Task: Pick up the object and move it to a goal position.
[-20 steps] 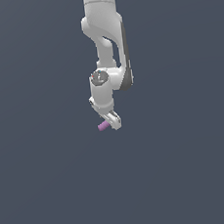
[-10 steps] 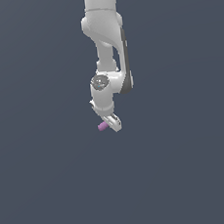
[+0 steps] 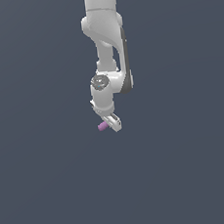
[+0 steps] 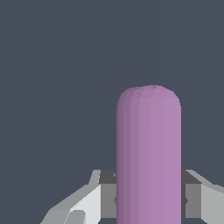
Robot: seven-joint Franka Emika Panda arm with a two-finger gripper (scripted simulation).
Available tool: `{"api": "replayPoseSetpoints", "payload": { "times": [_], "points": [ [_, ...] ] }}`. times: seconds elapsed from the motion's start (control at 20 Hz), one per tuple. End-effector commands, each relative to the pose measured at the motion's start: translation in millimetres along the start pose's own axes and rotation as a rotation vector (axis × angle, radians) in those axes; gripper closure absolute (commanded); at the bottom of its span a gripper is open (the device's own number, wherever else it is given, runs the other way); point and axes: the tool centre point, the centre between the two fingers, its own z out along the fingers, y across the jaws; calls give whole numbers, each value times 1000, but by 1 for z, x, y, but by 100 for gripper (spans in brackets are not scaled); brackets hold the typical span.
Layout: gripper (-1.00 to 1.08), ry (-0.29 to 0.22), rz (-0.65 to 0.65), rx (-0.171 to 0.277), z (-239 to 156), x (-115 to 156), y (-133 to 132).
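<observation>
White Panda arm [image 3: 107,40] hangs down against a plain dark grey backdrop. The gripper [image 3: 110,124] sits at the arm's lower end, clamped on the object [image 3: 103,127], a small pink-purple matte peg with a rounded tip. In the exterior view the peg pokes out sideways from the gripper toward the exterior view's left, tilted slightly down. The wrist view shows the peg [image 4: 148,153] between the two grey-white fingers [image 4: 85,203], both touching its sides, the rounded end pointing away from the gripper. The peg touches only the gripper.
</observation>
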Motion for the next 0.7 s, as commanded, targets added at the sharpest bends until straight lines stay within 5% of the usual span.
{"api": "replayPoseSetpoints", "payload": {
  "times": [0.0, 0.65],
  "points": [
    [108, 0, 0, 0, -1, -2, -1],
    [108, 0, 0, 0, -39, -72, -27]
  ]
}}
